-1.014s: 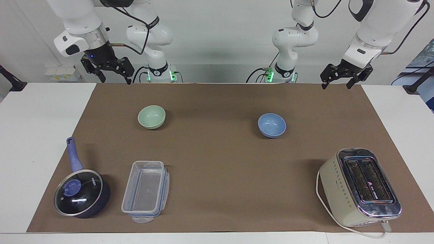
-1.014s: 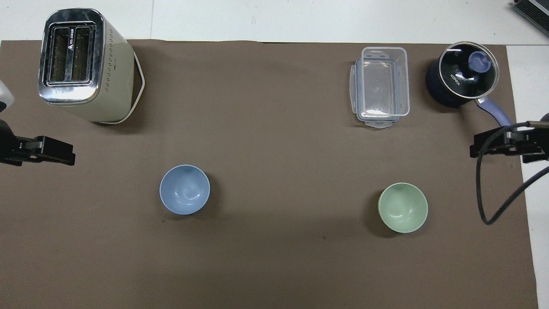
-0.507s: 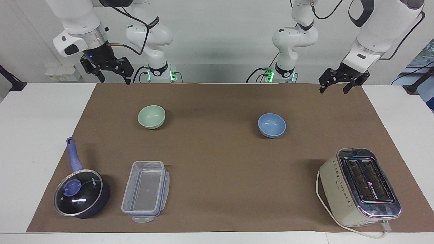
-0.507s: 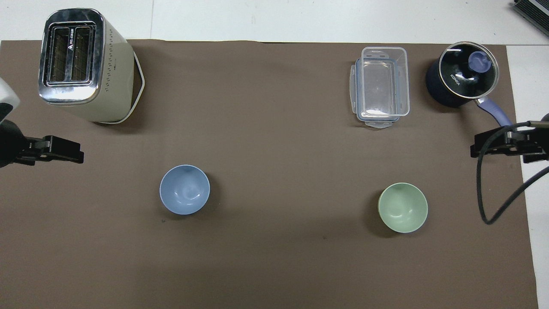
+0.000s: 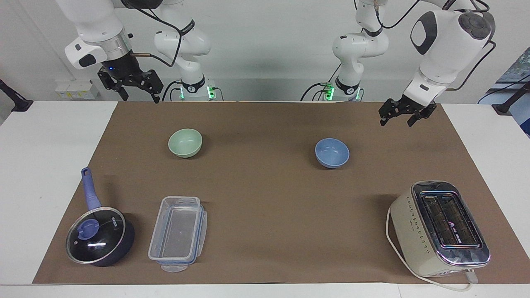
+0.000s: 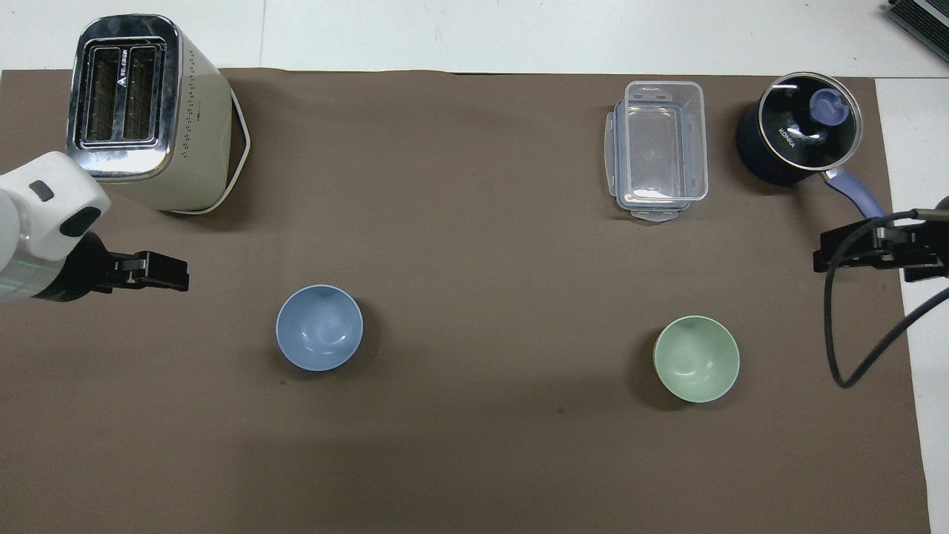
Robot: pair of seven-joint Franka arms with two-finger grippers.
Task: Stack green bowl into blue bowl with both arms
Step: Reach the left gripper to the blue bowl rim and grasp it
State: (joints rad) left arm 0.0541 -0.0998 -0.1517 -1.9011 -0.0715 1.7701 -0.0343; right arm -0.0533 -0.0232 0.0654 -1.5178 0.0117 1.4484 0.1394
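The green bowl (image 5: 185, 142) (image 6: 696, 359) sits upright and empty on the brown mat toward the right arm's end. The blue bowl (image 5: 331, 152) (image 6: 319, 327) sits upright and empty toward the left arm's end, well apart from it. My left gripper (image 5: 396, 123) (image 6: 176, 271) is open and empty, raised over the mat beside the blue bowl, toward the left arm's end. My right gripper (image 5: 141, 99) (image 6: 824, 259) is open and empty, raised over the mat's edge at the right arm's end, apart from the green bowl.
A cream toaster (image 5: 439, 227) (image 6: 144, 111) stands farther out at the left arm's end. A clear plastic container (image 5: 178, 231) (image 6: 660, 148) and a dark blue lidded saucepan (image 5: 99, 236) (image 6: 797, 130) sit farther out than the green bowl.
My left gripper has come down and moved in over the mat toward the blue bowl. The right gripper has hardly moved. Both bowls are where they were.
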